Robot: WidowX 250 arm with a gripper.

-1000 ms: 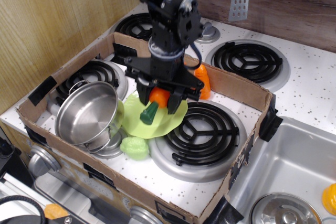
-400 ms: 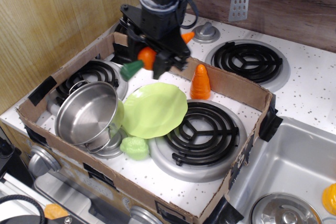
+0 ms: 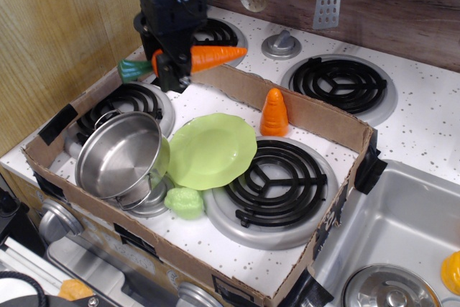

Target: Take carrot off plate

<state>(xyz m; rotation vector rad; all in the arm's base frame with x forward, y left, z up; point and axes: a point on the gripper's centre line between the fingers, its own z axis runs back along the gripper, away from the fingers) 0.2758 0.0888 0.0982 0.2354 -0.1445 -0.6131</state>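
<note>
My gripper (image 3: 167, 61) is shut on the carrot (image 3: 212, 56), a long smooth orange toy with a dark green stem end poking out to the left. It holds the carrot level in the air above the back left of the cardboard box, over the box's rear wall. The lime-green plate (image 3: 212, 150) lies bare in the middle of the box, below and to the right of the gripper, leaning partly on the steel pot.
A steel pot (image 3: 121, 154) stands at the box's left. A stubby ridged orange cone (image 3: 274, 113) stands by the back wall of the cardboard box (image 3: 316, 116). A pale-green lumpy toy (image 3: 185, 201) lies in front of the plate. Burners, a knob and a sink surround the box.
The gripper lifted the carrot off the plate and carried it up and to the back left. The plate is now bare.
</note>
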